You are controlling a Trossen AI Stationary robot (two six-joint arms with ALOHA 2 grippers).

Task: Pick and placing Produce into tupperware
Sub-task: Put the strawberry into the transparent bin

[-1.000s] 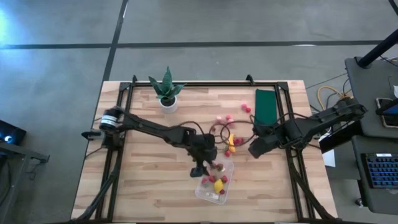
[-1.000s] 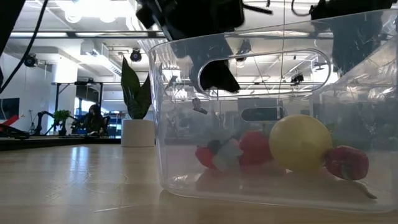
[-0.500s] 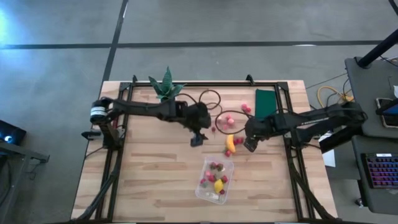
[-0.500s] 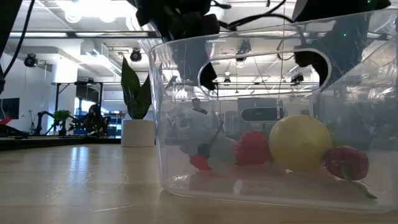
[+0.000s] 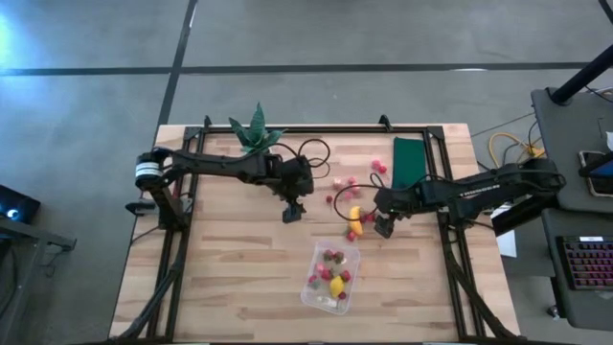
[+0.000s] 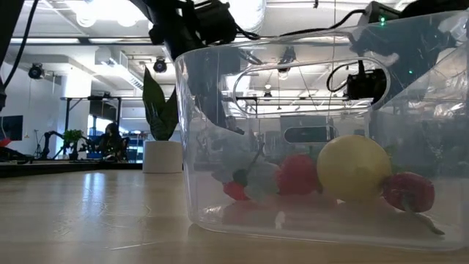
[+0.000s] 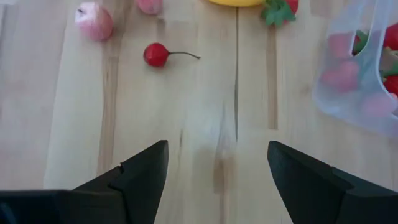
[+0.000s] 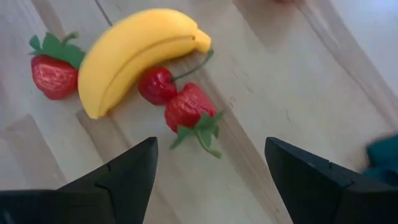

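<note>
The clear tupperware (image 5: 330,278) stands near the table's front edge, holding a yellow lemon-like fruit (image 6: 354,169) and several red pieces. A yellow banana (image 8: 140,53) lies on the wood with two strawberries (image 8: 189,109) and a cherry (image 8: 155,86) beside it. My right gripper (image 5: 385,228) hangs open just right of this cluster and touches nothing. My left gripper (image 5: 292,213) hovers open over bare wood left of the banana (image 5: 355,218). A cherry (image 7: 155,55) and a pink fruit (image 7: 93,20) lie ahead of it.
A spiky plant in a white pot (image 5: 254,139) stands at the far left. A flat dark green rectangle (image 5: 409,161) lies at the far right. More small pink and red pieces (image 5: 376,166) are scattered between them. Bare wood stretches left of the tub.
My left gripper has gone from above the tupperware toward the table's far edge and a little left, staying open. My right gripper has come down and turned beside the banana, still open. A red piece inside the tub has settled lower.
</note>
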